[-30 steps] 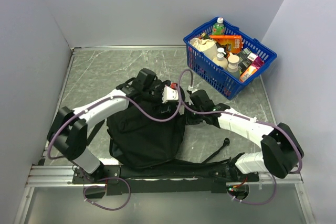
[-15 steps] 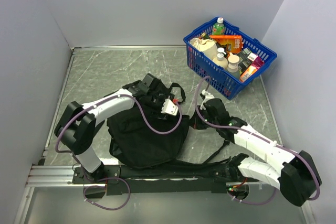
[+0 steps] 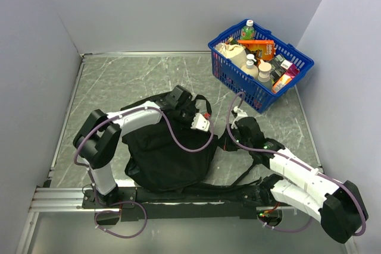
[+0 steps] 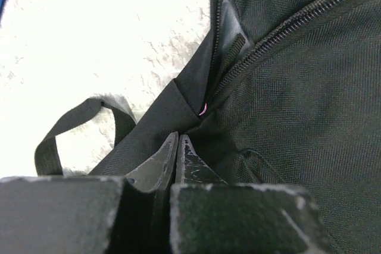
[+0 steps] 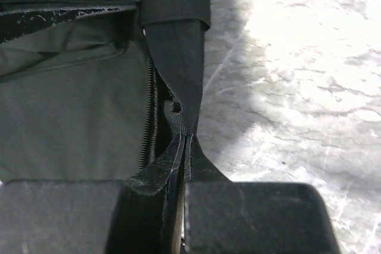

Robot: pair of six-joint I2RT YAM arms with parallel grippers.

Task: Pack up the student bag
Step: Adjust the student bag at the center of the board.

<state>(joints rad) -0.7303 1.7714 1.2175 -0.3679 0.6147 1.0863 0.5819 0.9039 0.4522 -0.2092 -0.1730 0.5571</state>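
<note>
The large soft black fabric backpack [image 3: 169,159] lay flat on the grey marbled tabletop [image 3: 119,81], by the near edge, between both arms. The left gripper [image 4: 177,142] was clamped on its fabric beside the zipper at the far end. The right gripper [image 5: 185,141] pinched a fabric fold on its right side. A blue plastic mesh basket [image 3: 235,78], packed with goods, sat well apart at far right.

Lab test cell: bare grey walls [image 3: 178,10], marbled table [image 3: 119,81].
</note>
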